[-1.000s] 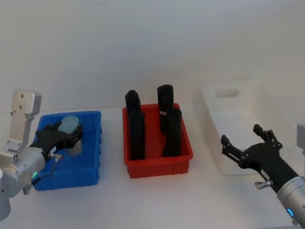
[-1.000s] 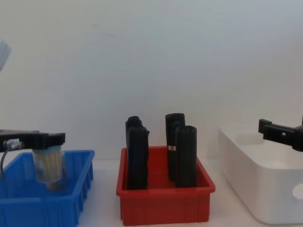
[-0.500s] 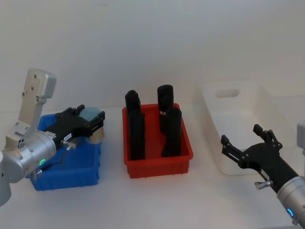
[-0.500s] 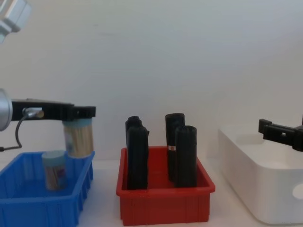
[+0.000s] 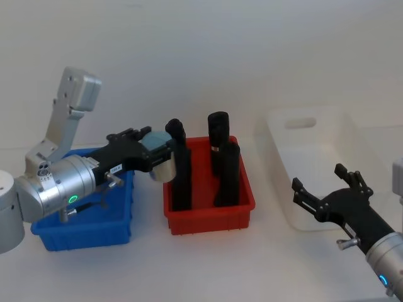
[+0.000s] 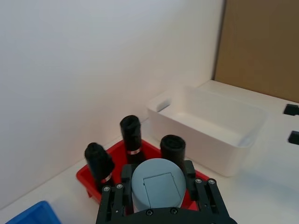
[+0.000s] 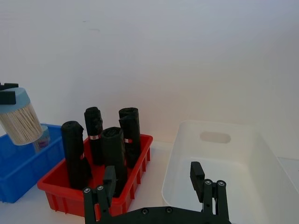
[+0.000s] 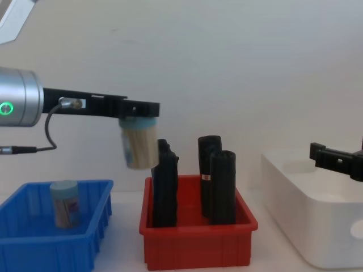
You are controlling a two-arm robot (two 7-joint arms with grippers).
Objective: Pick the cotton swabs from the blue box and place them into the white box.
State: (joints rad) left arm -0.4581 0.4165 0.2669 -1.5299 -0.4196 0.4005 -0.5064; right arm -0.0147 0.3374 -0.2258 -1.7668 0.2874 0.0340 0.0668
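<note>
Our left gripper (image 8: 139,109) grips a swab tub (image 8: 139,148); black rolls (image 8: 222,184) stand between it and the white box (image 8: 306,226); right gripper (image 5: 318,177) spread wide.

Nothing is legible; the label on the cotton swabs (image 8: 63,204) in the blue box (image 8: 85,249) is blurred.
</note>
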